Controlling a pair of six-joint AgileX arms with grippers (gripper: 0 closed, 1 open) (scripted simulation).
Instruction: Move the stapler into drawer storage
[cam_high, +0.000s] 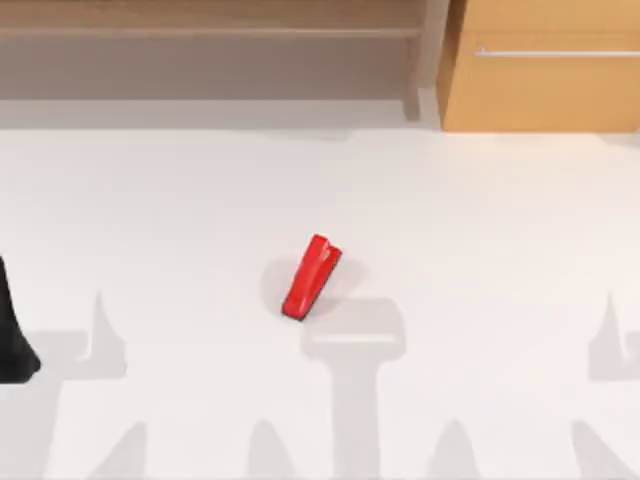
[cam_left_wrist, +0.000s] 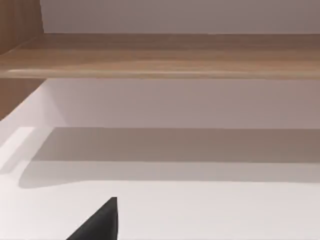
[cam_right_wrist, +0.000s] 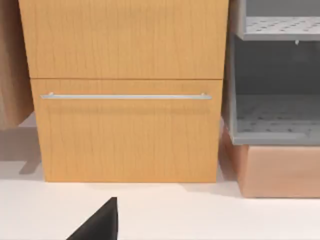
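The red stapler (cam_high: 311, 277) lies flat on the white table (cam_high: 480, 230) near its middle, slanted, with its thin black base at the near end. No gripper touches it. The light tan drawer (cam_high: 545, 90) stands at the back right, closed, with its silver bar handle (cam_high: 555, 52) across the front. In the right wrist view the drawer front (cam_right_wrist: 125, 140) and handle (cam_right_wrist: 125, 96) face me squarely, behind a dark part of my right gripper (cam_right_wrist: 100, 225). My left arm (cam_high: 12, 340) sits at the table's far left edge, well away from the stapler; a dark part of my left gripper (cam_left_wrist: 100, 225) is in its wrist view.
A long brown open shelf (cam_high: 200, 50) runs along the back left, its board (cam_left_wrist: 165, 60) crossing the left wrist view. Right of the drawer stands a grey perforated rack (cam_right_wrist: 275, 120) on a tan box (cam_right_wrist: 280, 170). Bare table surrounds the stapler.
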